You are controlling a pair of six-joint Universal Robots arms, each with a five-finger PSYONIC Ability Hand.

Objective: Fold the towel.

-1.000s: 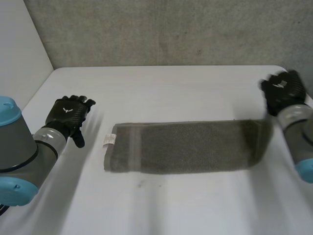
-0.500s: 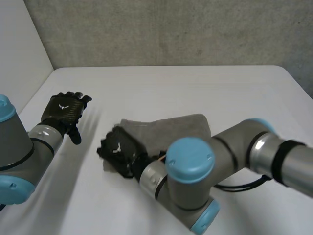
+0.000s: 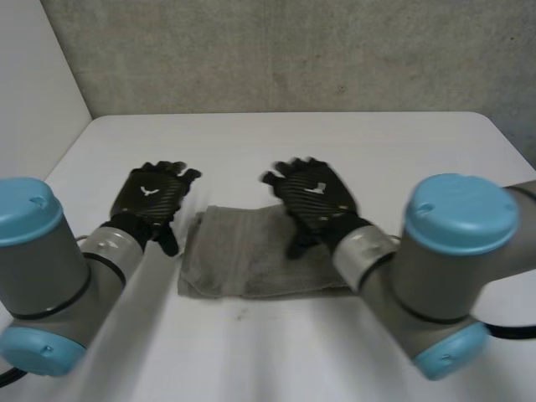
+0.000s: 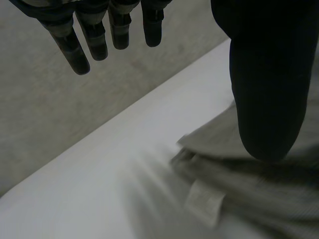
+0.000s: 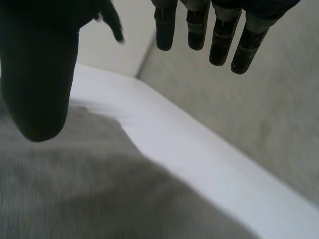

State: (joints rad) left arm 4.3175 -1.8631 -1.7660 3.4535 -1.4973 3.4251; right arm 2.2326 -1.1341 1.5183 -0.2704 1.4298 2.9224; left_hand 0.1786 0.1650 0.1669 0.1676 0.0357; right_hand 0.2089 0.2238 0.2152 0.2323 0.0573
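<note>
A grey towel (image 3: 251, 261) lies folded in half on the white table (image 3: 251, 151), its layered edges at the left. A small white label (image 4: 203, 200) sits at its near left corner in the left wrist view. My right hand (image 3: 314, 198) hovers over the towel's right part, fingers straight and spread, holding nothing. In the right wrist view its thumb hangs above the grey cloth (image 5: 75, 189). My left hand (image 3: 151, 197) floats just left of the towel, open and empty. Its thumb (image 4: 269, 89) hangs above the towel's corner (image 4: 239, 169).
A grey wall (image 3: 276, 54) rises behind the table's far edge, and a white side wall (image 3: 33, 100) stands at the left. My two arms (image 3: 444, 268) take up the near part of the table on either side of the towel.
My right hand carried the towel's right end across to the left, folding it in half, then let go and lifted open. My left hand moved right, closer to the towel.
</note>
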